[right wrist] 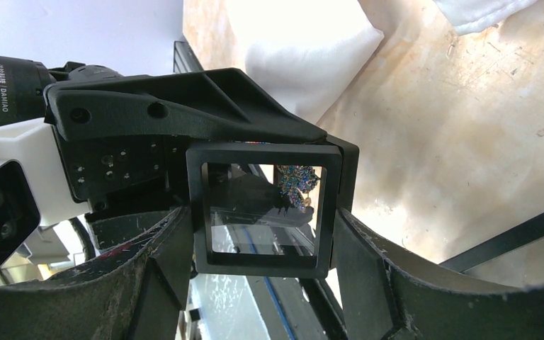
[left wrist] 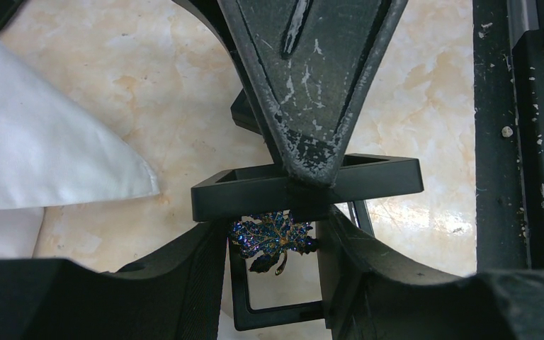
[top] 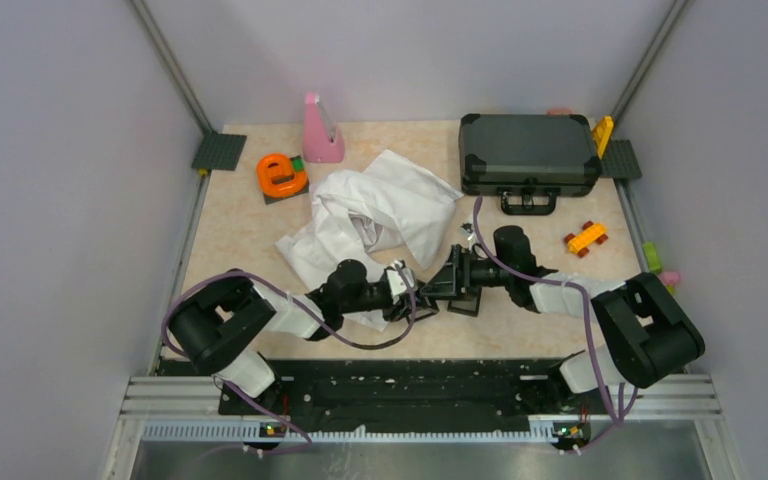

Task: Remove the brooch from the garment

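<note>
The brooch is a small sparkling blue-purple leaf with a gold stem. My left gripper is shut on it, a finger touching each side, just off the white garment, whose corner shows in the left wrist view. My right gripper is shut on a black square frame with a clear window, held upright against the left gripper. The brooch shows through that window. In the top view the two grippers meet at mid-table, left and right.
A second black square frame lies on the table under the brooch. A black case stands at the back right, an orange-yellow toy car in front of it. A pink object and an orange ring sit at the back left.
</note>
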`<action>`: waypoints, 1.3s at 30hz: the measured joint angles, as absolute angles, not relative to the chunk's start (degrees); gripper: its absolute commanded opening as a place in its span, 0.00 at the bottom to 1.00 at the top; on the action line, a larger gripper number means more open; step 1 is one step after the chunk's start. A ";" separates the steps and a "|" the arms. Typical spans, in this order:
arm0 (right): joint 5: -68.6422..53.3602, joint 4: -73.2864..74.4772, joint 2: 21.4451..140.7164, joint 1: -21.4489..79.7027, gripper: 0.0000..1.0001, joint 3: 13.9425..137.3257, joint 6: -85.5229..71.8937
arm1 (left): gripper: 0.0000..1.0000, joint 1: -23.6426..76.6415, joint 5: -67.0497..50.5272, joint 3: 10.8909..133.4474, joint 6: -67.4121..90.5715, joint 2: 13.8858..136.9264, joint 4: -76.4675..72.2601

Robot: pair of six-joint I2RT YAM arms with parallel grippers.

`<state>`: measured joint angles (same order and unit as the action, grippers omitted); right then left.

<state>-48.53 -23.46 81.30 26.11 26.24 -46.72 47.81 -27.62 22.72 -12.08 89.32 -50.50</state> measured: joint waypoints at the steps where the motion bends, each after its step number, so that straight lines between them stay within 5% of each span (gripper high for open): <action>1: -48.49 -23.33 81.30 26.11 0.38 26.24 -46.72 | 0.50 47.81 -27.62 22.79 -11.90 89.32 -50.33; 17: -44.49 -23.73 84.47 26.06 0.37 26.24 -45.43 | 0.57 48.21 -29.36 24.32 -9.37 90.32 -48.01; 26: -42.41 -24.43 86.39 26.06 0.37 26.35 -44.56 | 0.80 48.27 -29.65 24.32 -8.49 90.28 -46.83; 39: -31.38 -9.47 86.21 26.09 0.36 34.20 -34.61 | 0.82 48.29 -22.13 20.01 -6.85 70.61 -34.83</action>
